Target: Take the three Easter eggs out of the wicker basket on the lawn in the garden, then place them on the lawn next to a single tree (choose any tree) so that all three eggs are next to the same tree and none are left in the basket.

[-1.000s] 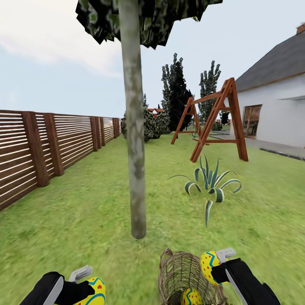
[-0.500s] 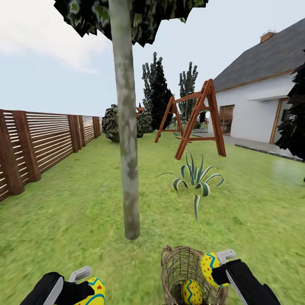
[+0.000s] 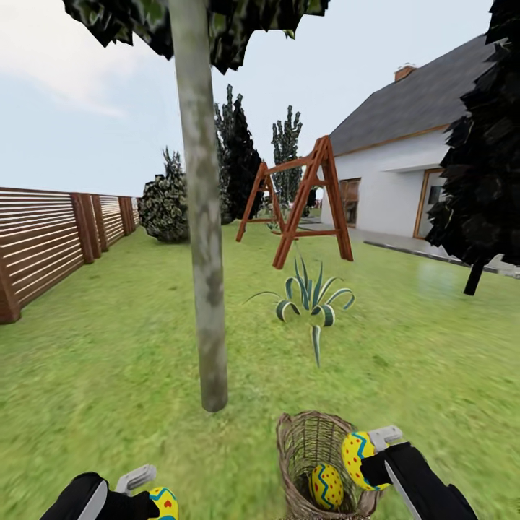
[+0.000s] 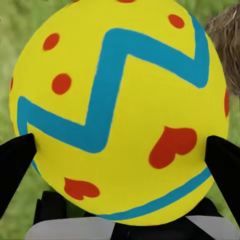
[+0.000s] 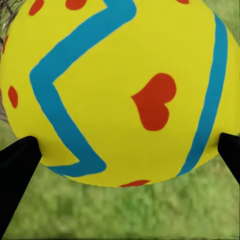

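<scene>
While the robot stood on the lawn (image 3: 108,375) of the garden, each claw pinched one of the three Easter eggs. The left gripper (image 3: 155,498) gripped a yellow egg (image 3: 165,503) low at the head view's edge; in the left wrist view that egg (image 4: 120,110) sat between the two dark fingers (image 4: 15,165), its blue zigzag and red hearts facing the camera. The right gripper (image 3: 365,451) clamped a second egg (image 3: 357,450), which hung just over the rim of the wicker basket (image 3: 303,448) on that claw's inner side. In the right wrist view this egg (image 5: 120,90) was squeezed between the black fingertips (image 5: 17,165), with grass beyond it and a strip of wicker (image 5: 6,10) at one edge.

The third egg (image 3: 326,486) lay inside the basket, below and just inward of the right claw. The basket stood upright on the grass between the two claws, nearer the right one.

Ahead of both claws, and closer to the left one's side, rose the tree (image 3: 202,238) with its pale mottled trunk; its foot met the grass near the basket. Farther ahead of the right claw grew a striped spiky plant (image 3: 310,300), then a wooden swing frame (image 3: 300,206) and a white house (image 3: 404,173). A slatted wooden fence (image 3: 50,245) ran off beyond the left claw.
</scene>
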Controlling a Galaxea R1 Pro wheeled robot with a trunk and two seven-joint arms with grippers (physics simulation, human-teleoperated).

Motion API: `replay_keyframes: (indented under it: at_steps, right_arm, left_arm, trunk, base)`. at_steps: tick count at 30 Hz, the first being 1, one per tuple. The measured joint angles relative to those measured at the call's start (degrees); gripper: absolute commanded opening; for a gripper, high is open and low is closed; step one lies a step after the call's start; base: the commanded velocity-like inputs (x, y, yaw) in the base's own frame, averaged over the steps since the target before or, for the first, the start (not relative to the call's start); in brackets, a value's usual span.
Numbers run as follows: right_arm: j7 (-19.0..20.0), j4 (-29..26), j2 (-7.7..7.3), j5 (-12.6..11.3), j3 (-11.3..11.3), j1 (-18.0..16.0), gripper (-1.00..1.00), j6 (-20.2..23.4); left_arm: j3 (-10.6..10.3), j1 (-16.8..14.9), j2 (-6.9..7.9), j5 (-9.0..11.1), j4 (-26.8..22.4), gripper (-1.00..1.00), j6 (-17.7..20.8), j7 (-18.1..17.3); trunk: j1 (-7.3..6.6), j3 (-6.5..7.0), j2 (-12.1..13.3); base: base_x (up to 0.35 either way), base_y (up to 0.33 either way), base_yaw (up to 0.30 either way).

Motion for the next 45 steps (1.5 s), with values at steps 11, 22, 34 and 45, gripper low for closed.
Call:
replay_keyframes:
  at_steps: [11, 22, 34, 45]
  right_arm:
    - [0.00, 0.00, 0.07, -0.01, 0.13, 0.00, -1.00, 0.00]
    - [0.00, 0.30, 0.02, -0.07, 0.97, 0.00, -1.00, 0.00]
    - [0.08, 1.49, 0.09, -0.16, 0.97, 0.00, -1.00, 0.00]
    - [0.12, 1.48, -0.09, -0.47, 0.98, -0.02, -1.00, -0.04]
  left_arm:
    - [0.66, -0.01, 1.49, 0.26, -2.26, -1.00, 0.00, -0.27]
    - [1.32, 0.00, 2.70, 0.17, -7.34, -1.00, 0.02, -0.16]
    - [1.30, 0.00, 2.79, -0.14, -6.90, -1.00, 0.10, -0.14]
    - [1.25, 0.02, 2.57, -0.12, -6.58, -1.00, 0.02, -0.16]
  trunk:
    - [0.00, -0.38, 0.00]
    - [0.00, -0.77, 0.00]
    - [0.00, -1.22, 0.00]
    - [-0.01, -1.65, 0.00]
  base:
    - [0.000, 0.339, -0.284]
    - [0.000, 0.339, -0.283]
    - [0.000, 0.339, -0.280]
    - [0.028, 0.339, -0.212]
